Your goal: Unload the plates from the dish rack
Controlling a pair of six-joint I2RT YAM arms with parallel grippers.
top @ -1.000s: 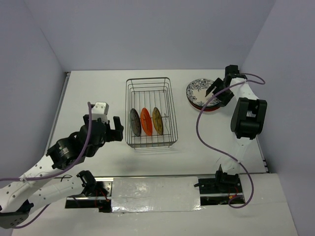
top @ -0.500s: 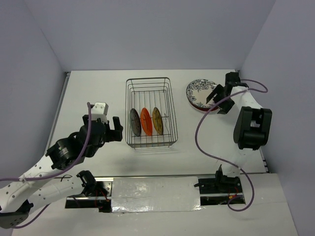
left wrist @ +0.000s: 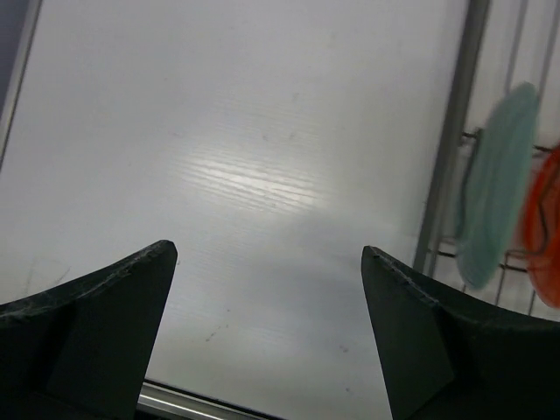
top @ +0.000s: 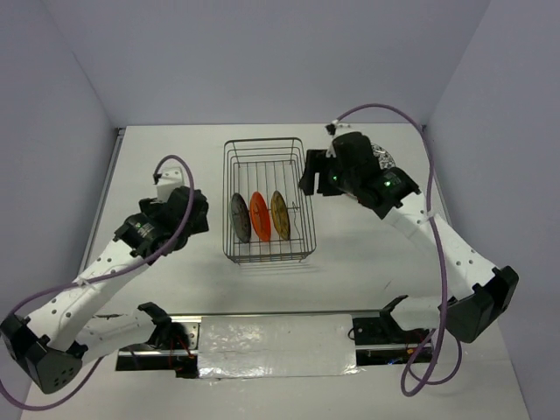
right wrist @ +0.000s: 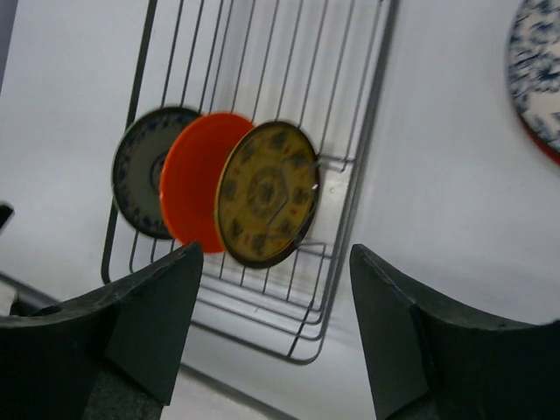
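Note:
The dark wire dish rack point(top: 265, 144) stands mid-table. Three plates stand on edge in its near half: a teal one point(top: 239, 218), a red-orange one point(top: 259, 216) and a yellowish one point(top: 279, 214). My right gripper point(top: 313, 179) is open and empty, hovering at the rack's right rim. In its wrist view the open gripper point(right wrist: 276, 254) looks at the yellowish plate point(right wrist: 267, 192), the red-orange plate point(right wrist: 194, 197) and the teal plate point(right wrist: 140, 184). My left gripper point(top: 199, 214) is open and empty, left of the rack. Its wrist view shows the gripper point(left wrist: 267, 254) over bare table, with the teal plate point(left wrist: 494, 210) at the right.
A white plate with dark floral pattern point(right wrist: 535, 70) lies flat on a red-rimmed plate at the back right, mostly hidden by my right arm in the top view point(top: 385, 157). The rack's left rim wire point(left wrist: 451, 131) runs beside my left gripper.
My right arm has swung left from the floral plate to the rack's right rim. My left arm has turned, lowered a little and shifted slightly away from the rack.

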